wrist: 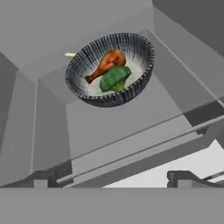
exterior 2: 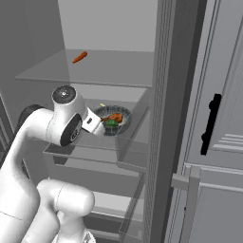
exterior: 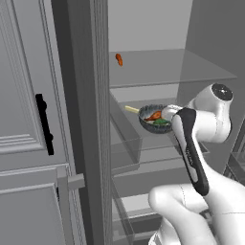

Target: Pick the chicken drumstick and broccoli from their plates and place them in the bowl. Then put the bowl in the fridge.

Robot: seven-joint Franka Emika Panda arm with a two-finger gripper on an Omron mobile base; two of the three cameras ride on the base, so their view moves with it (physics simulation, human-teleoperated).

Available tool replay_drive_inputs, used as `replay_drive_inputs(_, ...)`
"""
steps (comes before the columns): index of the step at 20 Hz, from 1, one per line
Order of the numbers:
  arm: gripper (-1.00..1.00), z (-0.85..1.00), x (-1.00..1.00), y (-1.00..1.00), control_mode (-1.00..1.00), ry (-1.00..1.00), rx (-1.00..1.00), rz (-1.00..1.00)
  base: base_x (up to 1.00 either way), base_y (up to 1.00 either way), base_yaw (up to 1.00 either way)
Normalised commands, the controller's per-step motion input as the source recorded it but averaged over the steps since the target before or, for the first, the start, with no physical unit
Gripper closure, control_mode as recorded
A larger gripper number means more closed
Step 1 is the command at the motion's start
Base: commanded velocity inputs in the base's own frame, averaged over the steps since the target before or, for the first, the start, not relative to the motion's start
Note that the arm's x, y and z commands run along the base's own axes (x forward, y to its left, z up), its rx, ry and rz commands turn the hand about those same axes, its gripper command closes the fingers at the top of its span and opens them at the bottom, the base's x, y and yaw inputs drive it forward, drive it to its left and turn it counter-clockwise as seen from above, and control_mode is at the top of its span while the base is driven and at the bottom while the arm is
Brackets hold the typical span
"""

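2 items, the chicken drumstick (wrist: 106,64) and the broccoli (wrist: 114,78), lie side by side in the bowl (wrist: 89,59), which sits on a glass shelf (exterior: 143,143) inside the fridge (exterior 2: 114,33). Just short of the bowl, the gripper (exterior 2: 97,126) is spread wide, holding nothing.

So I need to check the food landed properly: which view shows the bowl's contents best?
The hand view: the bowl faces the camera, chicken drumstick and broccoli plain inside. Both base views show it small on the fridge shelf, partly behind the arm.
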Motion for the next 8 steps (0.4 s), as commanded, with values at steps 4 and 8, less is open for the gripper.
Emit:
replay_drive_inputs(4, -1.00, 0.01, -0.69, 0.30, -1.00, -0.02, -0.41, 0.33, 0.00, 0.00, 0.00)
replay_drive_inputs(8, -1.00, 0.38, -0.54, 0.25, -1.00, 0.00, -0.27, 0.25, 0.00, 0.00, 0.00)
